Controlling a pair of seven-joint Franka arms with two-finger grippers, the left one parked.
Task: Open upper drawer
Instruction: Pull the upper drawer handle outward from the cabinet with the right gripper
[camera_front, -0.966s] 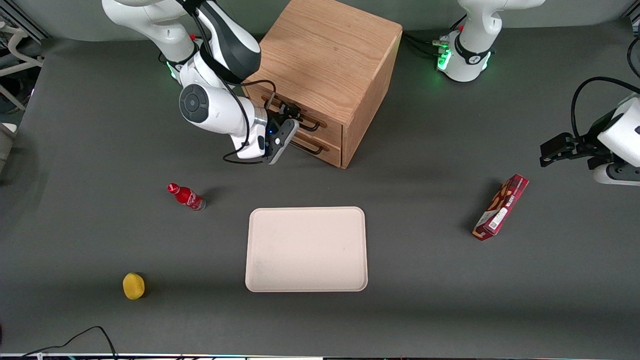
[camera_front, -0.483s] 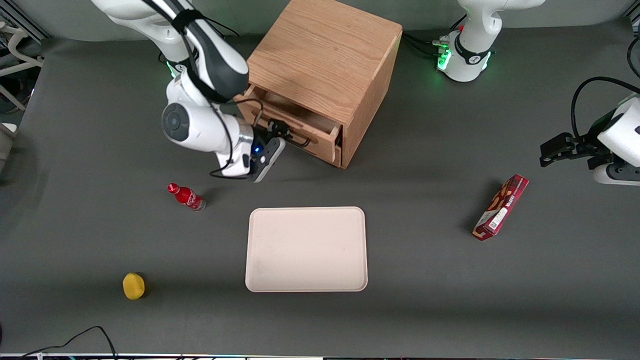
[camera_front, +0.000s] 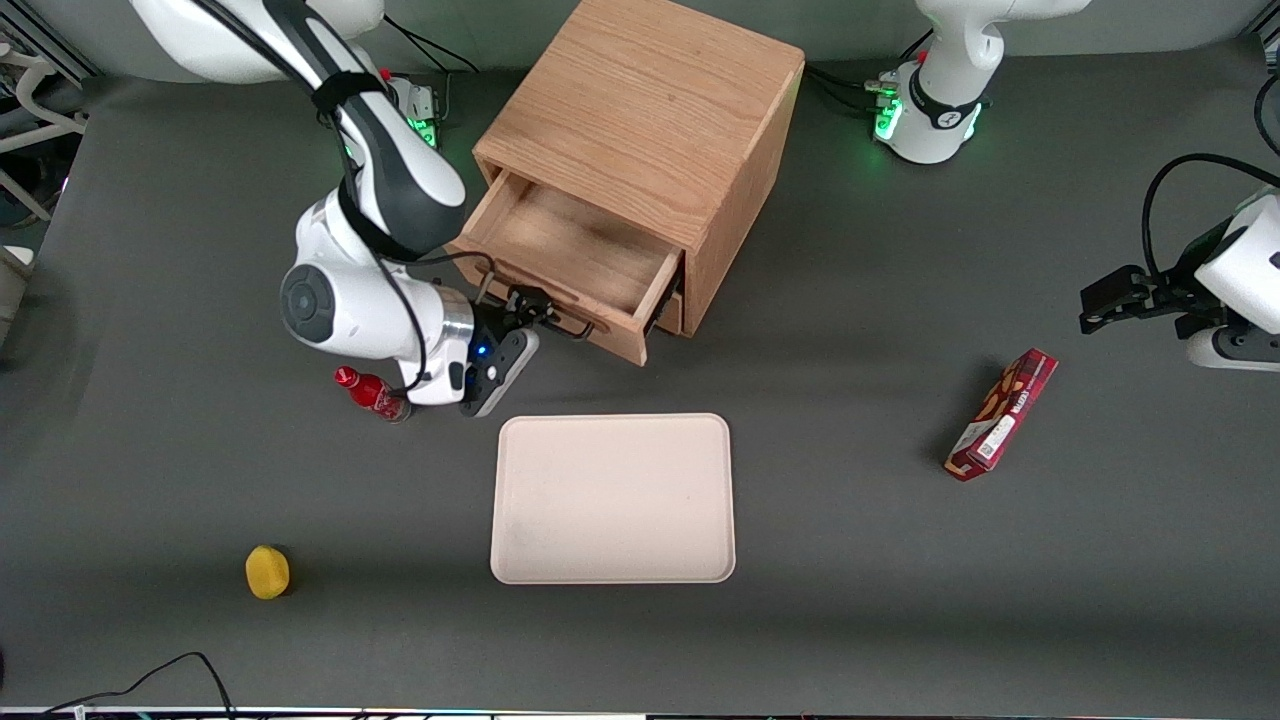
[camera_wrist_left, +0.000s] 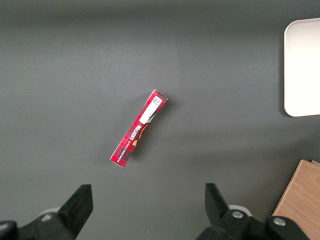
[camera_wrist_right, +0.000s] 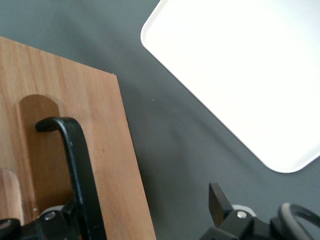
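Observation:
The oak cabinet (camera_front: 650, 110) stands at the back of the table. Its upper drawer (camera_front: 570, 245) is pulled well out and its inside is bare. My right gripper (camera_front: 530, 312) is at the drawer's black bar handle (camera_front: 565, 325), nearer the front camera than the cabinet. In the right wrist view the drawer front (camera_wrist_right: 105, 150) and the handle (camera_wrist_right: 80, 160) lie by one finger, and the other finger (camera_wrist_right: 217, 200) stands far from it over the table, so the gripper (camera_wrist_right: 147, 212) is open. The lower drawer (camera_front: 672, 310) only peeks out beneath, shut.
A red bottle (camera_front: 372, 393) lies right beside my wrist. A cream tray (camera_front: 612, 497) sits just in front of the drawer and also shows in the right wrist view (camera_wrist_right: 240, 75). A yellow fruit (camera_front: 267, 571) lies near the front edge. A red box (camera_front: 1002, 414) lies toward the parked arm's end.
The upper drawer has slid from shut to well out, toward the front camera. My gripper moved with the handle toward the tray and the red bottle.

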